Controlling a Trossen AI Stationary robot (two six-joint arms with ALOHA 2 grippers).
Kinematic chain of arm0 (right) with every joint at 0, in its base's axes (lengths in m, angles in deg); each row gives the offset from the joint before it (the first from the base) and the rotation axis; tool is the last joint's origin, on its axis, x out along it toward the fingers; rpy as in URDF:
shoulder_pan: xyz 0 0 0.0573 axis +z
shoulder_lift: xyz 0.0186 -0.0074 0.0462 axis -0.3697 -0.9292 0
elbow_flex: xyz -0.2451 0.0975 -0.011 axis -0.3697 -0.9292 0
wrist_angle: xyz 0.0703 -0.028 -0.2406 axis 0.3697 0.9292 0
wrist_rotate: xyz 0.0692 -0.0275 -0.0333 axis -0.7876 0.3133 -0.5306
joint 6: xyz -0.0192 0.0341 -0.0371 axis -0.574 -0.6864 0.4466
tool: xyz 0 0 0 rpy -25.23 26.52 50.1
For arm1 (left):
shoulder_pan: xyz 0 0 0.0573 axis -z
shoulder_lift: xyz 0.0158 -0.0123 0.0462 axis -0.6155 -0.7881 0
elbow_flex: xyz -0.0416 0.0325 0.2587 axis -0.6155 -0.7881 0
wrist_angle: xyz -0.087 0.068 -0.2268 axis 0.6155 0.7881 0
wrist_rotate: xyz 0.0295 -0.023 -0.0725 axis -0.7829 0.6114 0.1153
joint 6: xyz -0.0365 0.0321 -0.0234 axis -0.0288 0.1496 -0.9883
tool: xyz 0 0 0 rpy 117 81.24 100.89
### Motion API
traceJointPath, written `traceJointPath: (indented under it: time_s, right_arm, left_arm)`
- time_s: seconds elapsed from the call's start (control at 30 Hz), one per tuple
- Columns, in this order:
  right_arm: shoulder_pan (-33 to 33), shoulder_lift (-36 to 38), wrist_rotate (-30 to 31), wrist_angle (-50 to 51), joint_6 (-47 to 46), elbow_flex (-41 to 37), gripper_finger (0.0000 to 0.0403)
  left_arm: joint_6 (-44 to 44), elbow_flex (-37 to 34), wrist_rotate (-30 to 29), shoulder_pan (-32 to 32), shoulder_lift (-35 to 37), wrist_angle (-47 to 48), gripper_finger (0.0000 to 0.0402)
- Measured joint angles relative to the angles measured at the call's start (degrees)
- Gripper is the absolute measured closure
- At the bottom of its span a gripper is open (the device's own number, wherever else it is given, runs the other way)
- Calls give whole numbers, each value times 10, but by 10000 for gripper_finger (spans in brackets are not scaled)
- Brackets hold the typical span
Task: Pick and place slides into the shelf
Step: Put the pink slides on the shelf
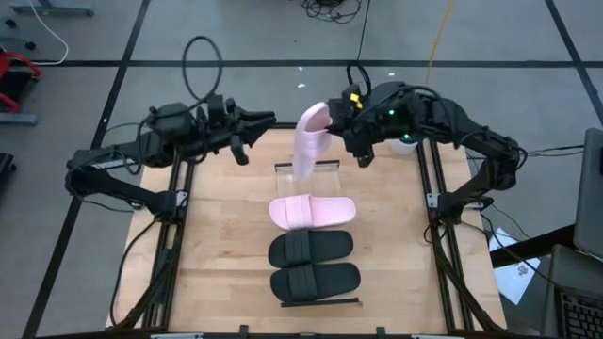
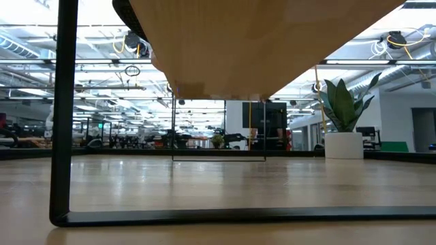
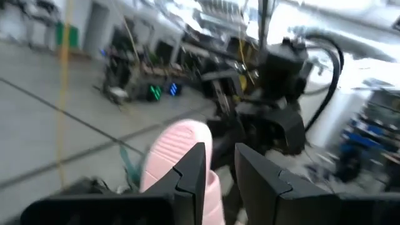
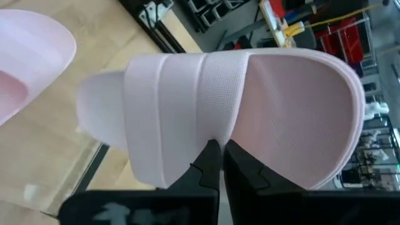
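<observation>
Three slides lie side by side on the shelf (image 1: 339, 302): one pale pink slide (image 1: 312, 212) and two black ones (image 1: 311, 248) (image 1: 316, 281). The second pink slide (image 1: 310, 143) hangs in the air over the shelf's far end, with my right gripper (image 1: 335, 115) shut on it. It fills the right wrist view (image 4: 250, 94), and the left wrist view shows it too (image 3: 172, 150). My left gripper (image 1: 259, 132) hovers open just left of it, touching nothing. The low view shows the shelf's underside (image 2: 272, 47) and its metal frame (image 2: 63, 102). My right gripper (image 4: 217, 150) pinches the pink slide between its two fingers at one side, where the strap's edge meets the footbed (image 4: 215, 139). The fingers come from the table's right side. The slide is lifted clear and hangs on a slant, its lower end (image 1: 303, 172) over the shelf's far end.
The shelf runs from far to near down the table's middle, and its far part (image 1: 308, 184) is bare. Dark rails (image 1: 174, 235) (image 1: 438, 235) edge the table left and right. A potted plant (image 2: 344, 129) stands on the table, at its far right.
</observation>
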Motion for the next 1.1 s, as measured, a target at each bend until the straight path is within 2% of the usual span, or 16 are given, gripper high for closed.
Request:
traceJointPath:
  time_s: [0.13,0.33,0.57,0.73,0.93,1.1]
  right_arm:
    - [7,-8,0,1,12,0,403]
    - [10,-7,0,-3,23,0,403]
    - [11,-6,0,-20,31,0,403]
    - [11,-6,0,-26,31,0,403]
    - [11,-6,-1,-34,17,0,403]
    - [11,-6,-1,-33,-2,0,403]
  left_arm:
    - [-17,11,49,-10,-8,15,318]
    - [-36,17,88,-40,-9,17,311]
    - [-77,19,109,-75,-20,13,237]
    - [-84,19,179,-88,-36,16,188]
    - [-51,43,182,-92,-61,48,173]
    - [9,123,157,-91,-91,135,181]
